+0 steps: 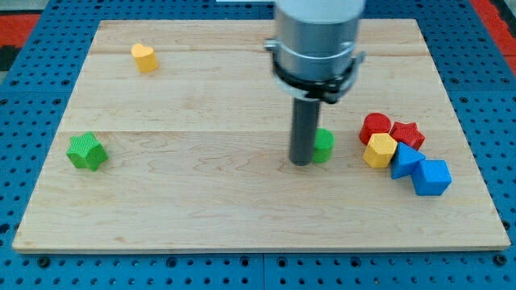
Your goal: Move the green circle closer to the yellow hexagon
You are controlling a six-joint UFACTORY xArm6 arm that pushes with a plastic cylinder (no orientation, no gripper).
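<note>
A pale wooden board (201, 185) lies on a blue perforated bench, and my tip (301, 163) rests on it near the middle, slightly toward the view's right. There is no gripper here, only the straight dark rod, and it holds nothing. My tip touches, or all but touches, the view's left side of the small green circle block (324, 145), which the rod partly hides, so only its right portion shows: a low, rounded green piece. Just beyond it to the view's right sits the yellow hexagon block (380, 150), at the near edge of a tight cluster with a red round block (375, 126), a red star block (407, 133) and 2 blue blocks (421, 169). I judge the push to be under way, the gap small. The next move calls for a short, straight shove toward the view's right, stopping before the cluster scatters. Far off at the view's left are a green star block (86, 151) and a yellow heart-like block (144, 57)
</note>
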